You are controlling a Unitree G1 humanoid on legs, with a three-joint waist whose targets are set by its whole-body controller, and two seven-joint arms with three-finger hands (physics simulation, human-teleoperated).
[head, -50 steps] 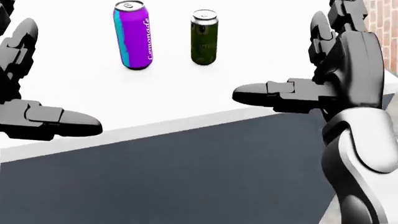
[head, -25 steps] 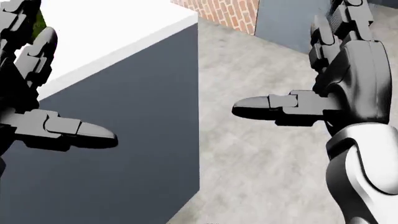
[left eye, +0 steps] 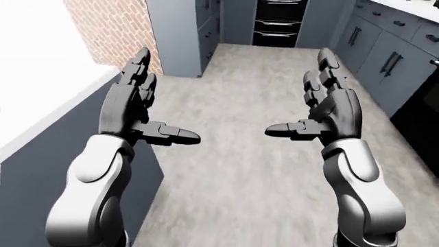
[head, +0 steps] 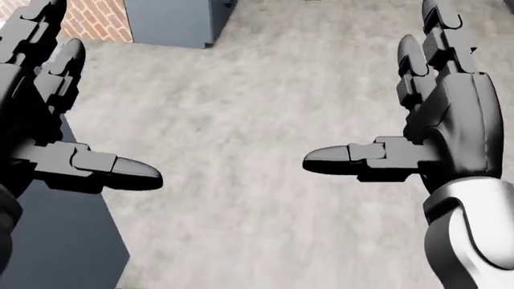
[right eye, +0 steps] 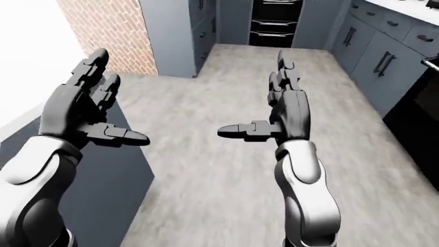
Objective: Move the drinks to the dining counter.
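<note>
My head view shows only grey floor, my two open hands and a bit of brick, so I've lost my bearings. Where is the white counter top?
Observer: The white counter top runs down the left edge of the left-eye view, just outside the left hand.
Operator: What is straight ahead?
Observer: A black oven front stands at the top of the left-eye view, where the grey floor ends.
Operator: And to my right?
Observer: A row of grey cabinet doors with dark handles lines the right edge of the right-eye view.
</note>
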